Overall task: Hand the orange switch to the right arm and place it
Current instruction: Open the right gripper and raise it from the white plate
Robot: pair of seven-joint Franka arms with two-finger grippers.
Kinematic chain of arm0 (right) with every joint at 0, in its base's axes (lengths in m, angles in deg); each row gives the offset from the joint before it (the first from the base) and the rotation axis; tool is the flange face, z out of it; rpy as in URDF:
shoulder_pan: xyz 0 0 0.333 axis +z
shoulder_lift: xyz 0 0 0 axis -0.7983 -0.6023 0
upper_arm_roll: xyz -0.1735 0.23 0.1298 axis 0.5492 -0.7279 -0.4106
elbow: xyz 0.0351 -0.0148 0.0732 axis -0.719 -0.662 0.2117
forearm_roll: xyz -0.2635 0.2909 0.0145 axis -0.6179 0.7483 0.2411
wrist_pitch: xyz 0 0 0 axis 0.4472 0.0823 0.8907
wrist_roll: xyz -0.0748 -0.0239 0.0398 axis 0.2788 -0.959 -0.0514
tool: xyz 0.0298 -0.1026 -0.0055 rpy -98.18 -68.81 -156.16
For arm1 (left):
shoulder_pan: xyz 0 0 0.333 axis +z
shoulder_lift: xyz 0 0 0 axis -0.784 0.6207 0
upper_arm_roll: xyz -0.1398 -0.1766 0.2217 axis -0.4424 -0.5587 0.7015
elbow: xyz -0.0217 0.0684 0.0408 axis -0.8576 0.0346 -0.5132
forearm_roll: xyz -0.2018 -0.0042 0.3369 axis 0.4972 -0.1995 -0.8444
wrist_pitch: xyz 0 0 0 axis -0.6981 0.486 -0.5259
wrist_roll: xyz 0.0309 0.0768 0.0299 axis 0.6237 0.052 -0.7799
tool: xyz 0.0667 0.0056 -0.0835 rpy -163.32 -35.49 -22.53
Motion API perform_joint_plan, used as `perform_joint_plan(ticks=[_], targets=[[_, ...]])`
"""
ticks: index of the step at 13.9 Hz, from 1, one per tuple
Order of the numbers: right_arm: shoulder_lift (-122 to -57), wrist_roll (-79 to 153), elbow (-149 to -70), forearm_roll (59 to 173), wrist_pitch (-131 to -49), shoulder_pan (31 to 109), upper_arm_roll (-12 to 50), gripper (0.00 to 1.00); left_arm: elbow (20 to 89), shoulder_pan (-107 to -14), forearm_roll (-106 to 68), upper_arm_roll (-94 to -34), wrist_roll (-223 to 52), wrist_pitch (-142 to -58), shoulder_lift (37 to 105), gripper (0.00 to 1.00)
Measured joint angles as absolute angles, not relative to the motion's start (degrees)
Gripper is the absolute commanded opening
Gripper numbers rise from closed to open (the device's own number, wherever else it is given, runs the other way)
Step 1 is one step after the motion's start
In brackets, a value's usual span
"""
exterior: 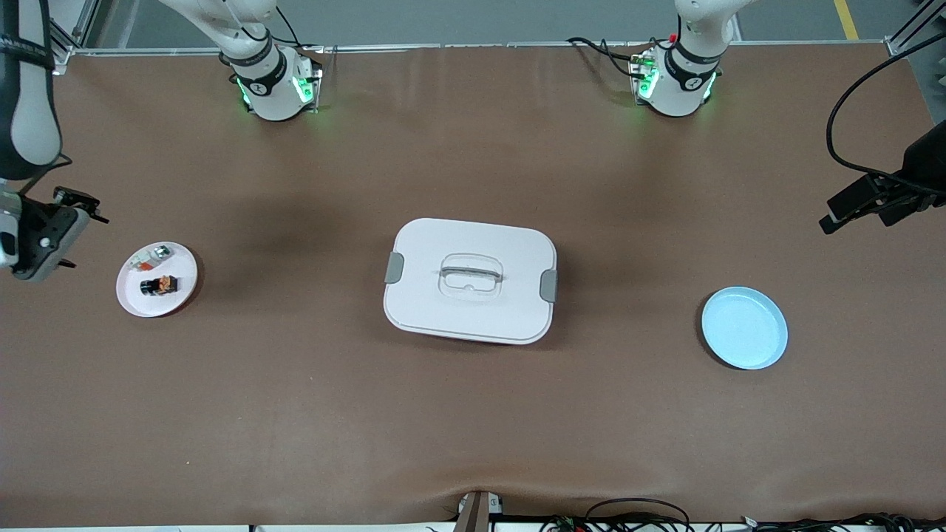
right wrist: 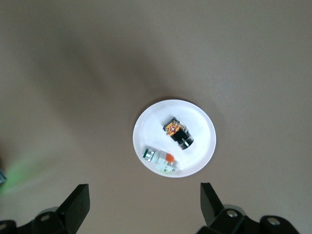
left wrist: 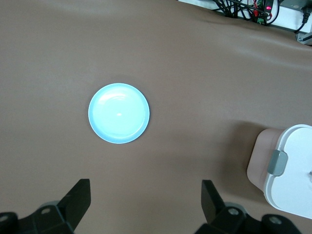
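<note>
The orange switch [exterior: 160, 284], a tiny black block with an orange middle, lies on a small white plate [exterior: 142, 301] toward the right arm's end of the table. In the right wrist view the orange switch [right wrist: 178, 132] rests on the white plate [right wrist: 201, 141] beside a whitish part. My right gripper [right wrist: 145, 197] hangs open and empty high over the table just beside that plate. My left gripper [left wrist: 145, 197] hangs open and empty over the left arm's end of the table, close to a blue plate [left wrist: 119, 113].
A whitish part with a red-orange bit [exterior: 152, 256] shares the white plate. A white lidded box with grey latches [exterior: 471, 281] stands mid-table. The empty blue plate [exterior: 744, 327] lies toward the left arm's end. Cables run along the table's front edge.
</note>
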State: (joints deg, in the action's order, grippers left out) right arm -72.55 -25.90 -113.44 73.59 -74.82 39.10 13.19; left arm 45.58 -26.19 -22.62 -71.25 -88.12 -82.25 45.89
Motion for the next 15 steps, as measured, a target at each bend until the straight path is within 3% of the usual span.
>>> perform_joint_plan(ticks=[5,15], targets=[[-72.53,-9.65,-108.10,73.60,-69.40,43.19,13.03,1.00,45.45,-26.05,-22.65,-71.22,-88.12,-82.25,46.26,1.00],[-72.65,23.56,-98.51,76.97,-62.54,43.76,13.09,1.00,45.00,-29.77,-23.80,-70.05,-88.12,-82.25,46.35,1.00]])
